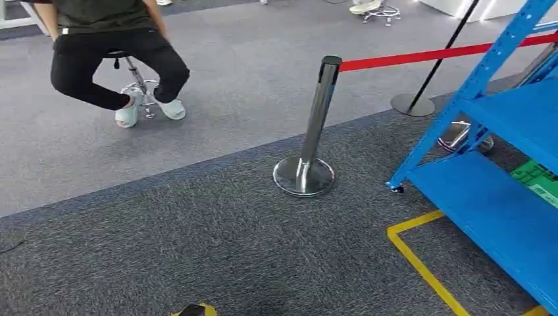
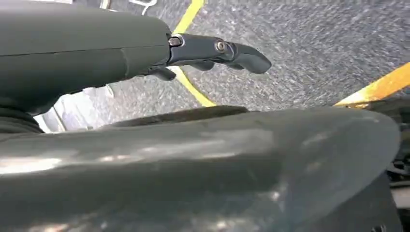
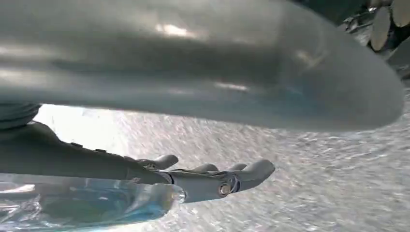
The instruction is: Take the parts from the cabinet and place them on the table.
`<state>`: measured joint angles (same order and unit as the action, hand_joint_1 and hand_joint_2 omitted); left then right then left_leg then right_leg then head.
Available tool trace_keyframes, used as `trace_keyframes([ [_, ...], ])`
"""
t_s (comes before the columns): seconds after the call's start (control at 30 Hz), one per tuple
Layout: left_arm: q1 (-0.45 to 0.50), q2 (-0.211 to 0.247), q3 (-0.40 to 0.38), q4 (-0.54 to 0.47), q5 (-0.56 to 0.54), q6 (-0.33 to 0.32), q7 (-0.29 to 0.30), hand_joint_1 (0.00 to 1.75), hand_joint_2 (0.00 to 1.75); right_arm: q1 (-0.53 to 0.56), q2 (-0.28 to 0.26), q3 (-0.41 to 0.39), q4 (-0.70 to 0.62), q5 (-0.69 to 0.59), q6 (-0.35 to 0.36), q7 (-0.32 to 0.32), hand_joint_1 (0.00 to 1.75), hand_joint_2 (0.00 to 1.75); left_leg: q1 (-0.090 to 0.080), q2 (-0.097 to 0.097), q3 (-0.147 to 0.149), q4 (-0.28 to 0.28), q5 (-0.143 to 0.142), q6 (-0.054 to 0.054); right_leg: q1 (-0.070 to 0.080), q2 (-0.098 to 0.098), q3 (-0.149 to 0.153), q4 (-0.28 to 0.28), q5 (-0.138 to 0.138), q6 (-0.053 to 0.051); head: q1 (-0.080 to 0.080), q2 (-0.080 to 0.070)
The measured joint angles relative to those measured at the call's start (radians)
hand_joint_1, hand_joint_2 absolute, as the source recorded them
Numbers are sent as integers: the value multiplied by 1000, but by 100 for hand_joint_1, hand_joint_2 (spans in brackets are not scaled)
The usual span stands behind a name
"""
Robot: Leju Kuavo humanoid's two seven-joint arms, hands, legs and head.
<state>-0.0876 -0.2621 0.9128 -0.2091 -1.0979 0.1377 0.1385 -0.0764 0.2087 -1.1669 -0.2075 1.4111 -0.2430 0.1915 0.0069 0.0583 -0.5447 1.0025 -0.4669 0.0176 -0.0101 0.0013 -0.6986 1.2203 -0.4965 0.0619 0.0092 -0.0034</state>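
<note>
So right now we're facing mostly carpet, and the blue cabinet (image 1: 507, 197) sits off to our right, its shelves running away along that edge of the head view. That makes our right hand (image 3: 193, 181) the nearer one. Something green (image 1: 536, 181) lies behind the lower shelf at the far right edge, maybe one of the parts, but it's cut off and we can't tell what it is.

Both arms hang down by our sides. The left hand (image 2: 212, 50) has its fingers stretched out over the carpet with nothing in them, and the right one looks the same: fingers loosely extended, empty.

We'd guess a turn to the right comes first. The chrome stanchion (image 1: 309, 131) with its red belt (image 1: 441, 56) stands just beside the cabinet's corner post, and the yellow floor tape (image 1: 421, 263) runs along its front. A person on a stool (image 1: 135, 79) is well away, far left.
</note>
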Motion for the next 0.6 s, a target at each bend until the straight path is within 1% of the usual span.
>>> trace_keyframes([
  [0.03,0,0,0,0,0,0,0,0,0,0,-1,-1,0,3,0,0,0,0,0,10,4,0,-2,-4,1,-21,54,-92,35,-1,1,0],
  [0.07,0,-1,0,0,0,0,-1,0,0,-1,-1,-1,0,7,0,0,0,0,-1,19,9,1,-6,-9,2,-67,102,-168,53,-4,2,0],
  [0.1,0,0,1,0,0,1,-2,0,0,-5,-1,-1,0,9,0,0,0,0,-10,29,10,4,-12,-17,6,-78,114,-183,48,-9,1,0],
  [0.13,0,1,2,0,0,1,-2,0,0,-6,-1,-1,0,9,0,0,0,0,-9,36,13,1,-11,-22,7,-60,109,-183,50,-16,-4,0],
  [0.2,-4,-1,3,0,0,3,-2,0,0,-3,-2,-1,0,9,0,0,0,0,-5,52,21,-6,-8,-32,13,-42,99,-183,50,-27,-5,0],
  [0.23,-6,-1,3,0,2,-2,-2,0,0,-3,-2,-1,0,10,-1,0,0,0,-4,58,25,-7,-14,-41,9,-30,108,-191,55,-35,-3,0],
  [0.27,-8,-1,5,0,7,-12,-1,0,0,-3,-2,-1,0,12,-2,1,0,0,0,17,23,3,-25,-48,4,-19,110,-197,59,-40,-8,0],
  [0.3,-7,-1,8,0,10,-24,4,0,0,-5,-3,-1,0,15,-3,3,0,0,0,-23,0,51,-59,-51,1,-11,110,-197,63,-47,-14,0],
  [0.33,-6,-1,11,0,10,-35,7,0,0,-7,-3,-1,0,19,-3,3,0,0,1,-40,-39,130,-101,-52,1,1,108,-197,64,-51,-16,0],
  [0.37,-5,1,14,0,12,-40,11,0,0,-8,-3,-1,0,21,-2,3,0,0,1,-46,-79,208,-132,-53,2,15,107,-197,63,-52,-18,0],
  [0.4,-3,1,16,0,13,-44,15,0,0,-8,-3,-1,0,21,-1,3,0,0,0,-48,-114,272,-150,-54,2,30,106,-197,63,-52,-19,0],
  [0.43,-1,2,16,0,13,-47,18,0,0,-7,-3,-1,0,32,-3,6,0,0,1,-50,-130,293,-145,-53,2,44,106,-197,63,-52,-19,0],
  [0.47,-1,2,16,0,13,-49,26,0,0,-5,-3,3,0,60,-10,13,0,0,1,-52,-126,272,-115,-52,1,59,107,-197,64,-52,-19,0],
  [0.5,-1,2,17,0,12,-48,27,0,0,-2,-3,15,0,83,-17,15,0,0,2,-56,-103,214,-69,-51,0,74,108,-197,65,-50,-20,0],
  [0.53,-2,2,16,0,8,-48,28,0,0,-1,-3,26,0,97,-22,16,0,0,4,-65,-65,132,-21,-49,-2,90,108,-196,66,-47,-20,0],
  [0.57,-2,2,16,0,7,-46,28,0,0,-2,-3,34,0,104,-24,19,0,0,9,-100,-27,53,12,-50,-3,103,107,-196,68,-41,-21,0],
  [0.6,-3,1,16,0,6,-45,28,0,0,-4,-4,41,0,103,-24,20,0,0,12,-143,-7,3,10,-49,4,116,101,-188,66,-33,-25,0],
])
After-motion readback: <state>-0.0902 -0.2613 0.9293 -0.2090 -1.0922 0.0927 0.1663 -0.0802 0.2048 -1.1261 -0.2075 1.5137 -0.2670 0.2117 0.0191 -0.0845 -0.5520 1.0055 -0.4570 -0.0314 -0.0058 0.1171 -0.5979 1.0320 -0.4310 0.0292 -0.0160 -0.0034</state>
